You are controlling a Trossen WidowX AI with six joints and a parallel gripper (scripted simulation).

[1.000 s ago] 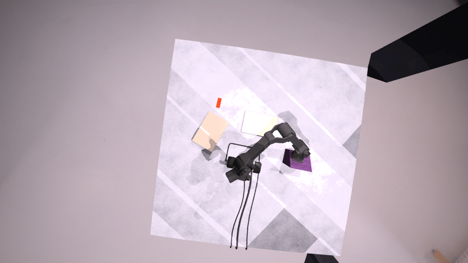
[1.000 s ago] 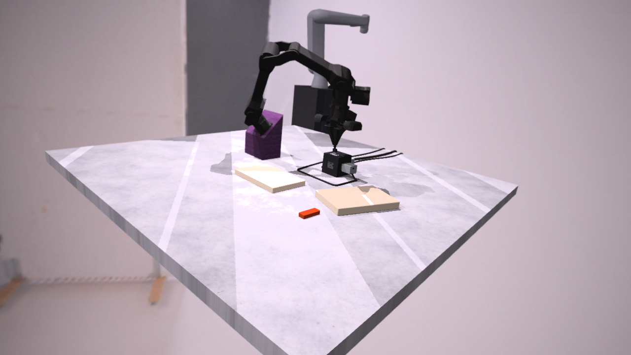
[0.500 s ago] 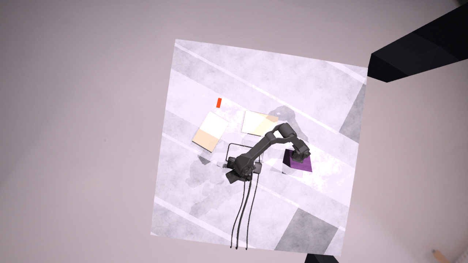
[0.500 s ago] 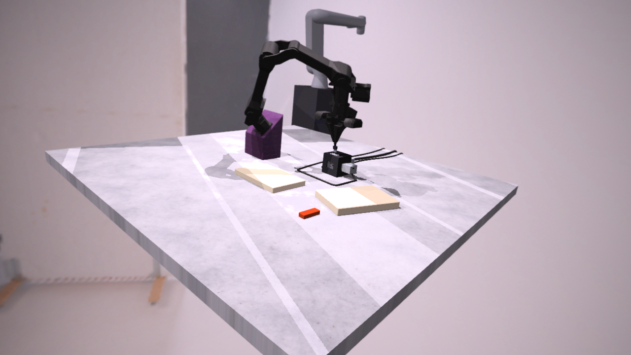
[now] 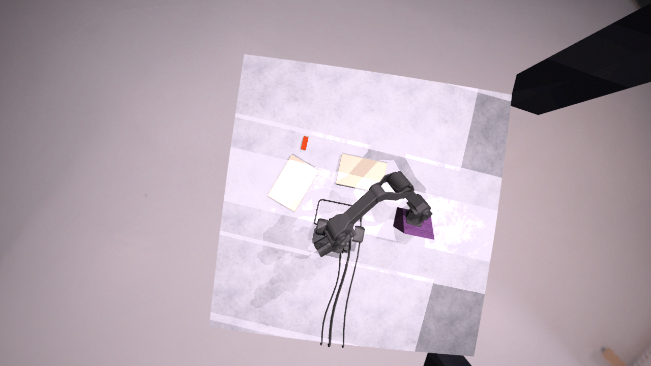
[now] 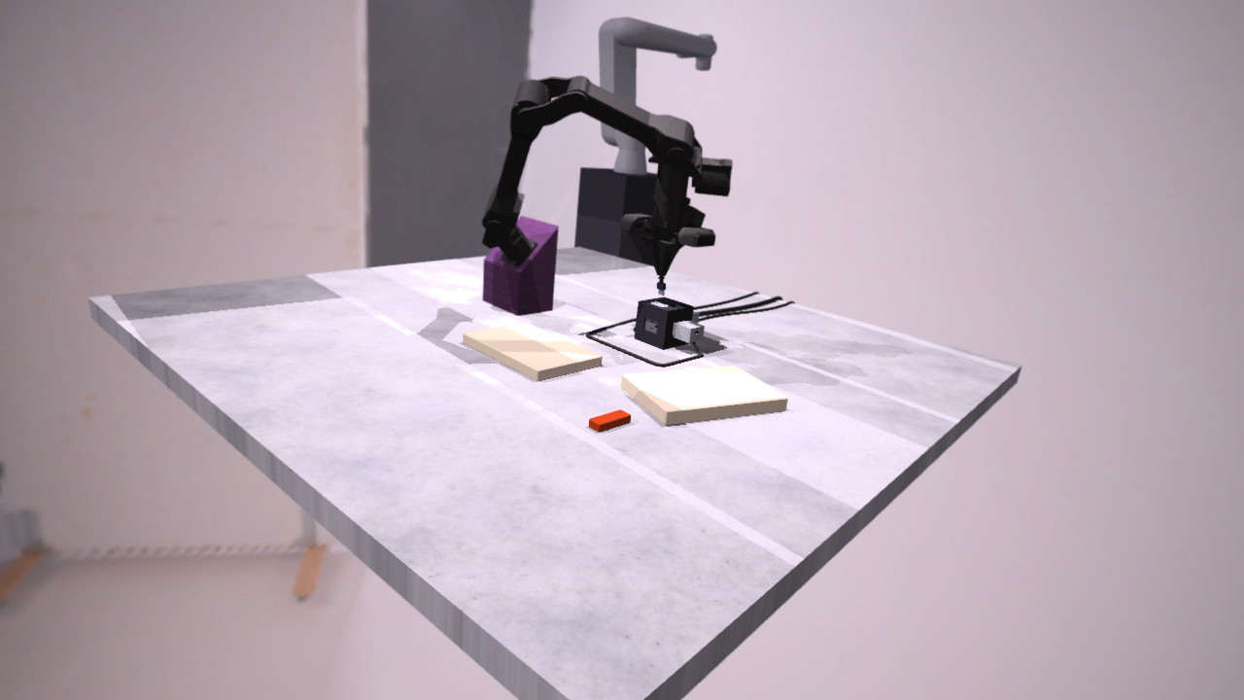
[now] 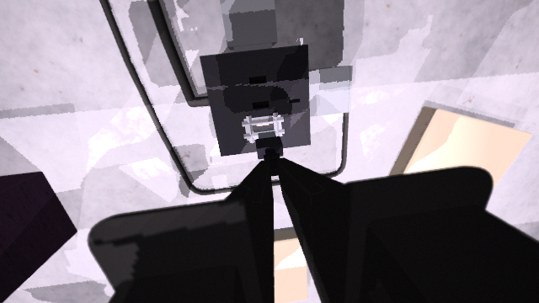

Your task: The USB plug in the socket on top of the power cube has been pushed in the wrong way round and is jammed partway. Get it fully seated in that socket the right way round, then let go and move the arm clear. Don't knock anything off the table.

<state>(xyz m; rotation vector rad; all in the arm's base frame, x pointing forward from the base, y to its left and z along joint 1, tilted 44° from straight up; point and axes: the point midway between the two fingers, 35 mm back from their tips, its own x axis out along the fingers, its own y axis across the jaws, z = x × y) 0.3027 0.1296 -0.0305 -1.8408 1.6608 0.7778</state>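
Note:
The black power cube (image 6: 663,337) (image 7: 232,105) stands on the table under my gripper. Its top socket (image 6: 659,304) (image 7: 278,124) has a bright metal frame, plainly visible in the wrist view. My gripper (image 6: 662,276) (image 7: 273,167) points down, shut on the small black body of the USB plug (image 6: 661,285) (image 7: 269,147). The plug is upright, with a short light metal part showing below its body. Its tip appears just above the cube's top, out of the socket. Which way round it faces is too small to tell. In the top view the arm hides cube and plug.
Grey-white blocks (image 6: 688,332) (image 7: 333,88) (image 7: 253,25) stick out from the cube's sides. Black cable (image 5: 317,211) (image 6: 626,351) loops around it. Two cream slabs (image 5: 293,182) (image 6: 712,391) (image 6: 531,350) and a red block (image 5: 304,143) (image 6: 609,420) lie nearby. The arm stands on a purple mount (image 5: 418,231) (image 6: 522,292).

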